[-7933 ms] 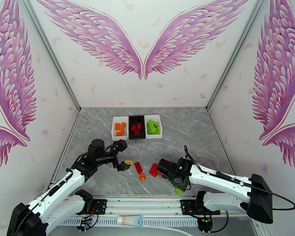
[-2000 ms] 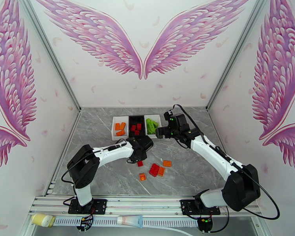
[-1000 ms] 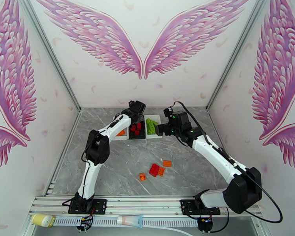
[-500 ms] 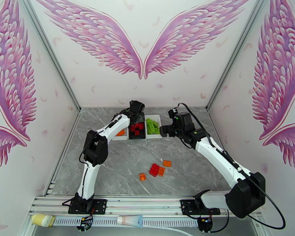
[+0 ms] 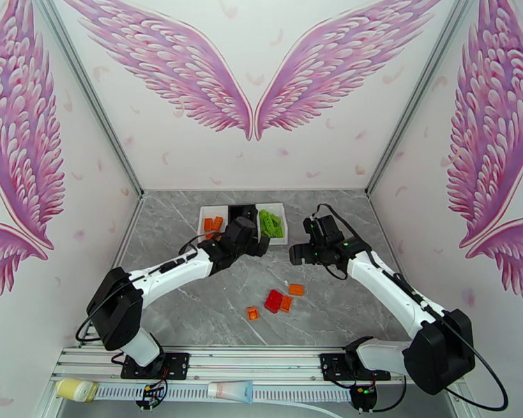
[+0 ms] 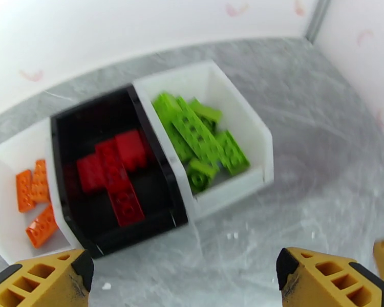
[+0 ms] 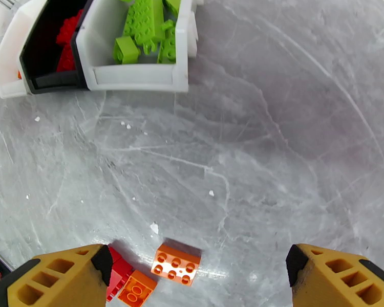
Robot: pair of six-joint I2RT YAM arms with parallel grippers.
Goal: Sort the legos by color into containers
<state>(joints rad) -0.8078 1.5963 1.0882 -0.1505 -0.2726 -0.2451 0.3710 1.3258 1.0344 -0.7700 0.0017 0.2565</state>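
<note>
1. The right claw (image 7: 202,282) is spread wide with nothing between its fingers. It hovers over the worktop (image 7: 274,149), to the near right of the white tray with green legos.
2. The left claw (image 6: 187,282) is likewise released and empty, hanging just in front of the black tray.
3. An orange brick (image 7: 176,264) lies studs-up below the right claw, well nearer the arm bases than the black tray. A red brick (image 7: 118,269) and a smaller orange brick (image 7: 135,288) touch each other just beside it. Another small orange piece (image 5: 252,313) lies nearer still.
4. The black tray holds red legos (image 6: 115,170). The white tray on its left (image 6: 2,200) holds orange legos (image 6: 33,200), and the white tray on its right (image 6: 233,193) holds green legos (image 6: 199,139).
5. The next step is probably picking up the orange brick. The right claw should come straight down, centred, with its fingers across the narrower width, and close only once they flank the brick.
6. It should stay clear of the touching pair so they are not shoved, then carry the brick high over the tray walls and watch for the left arm.
</note>
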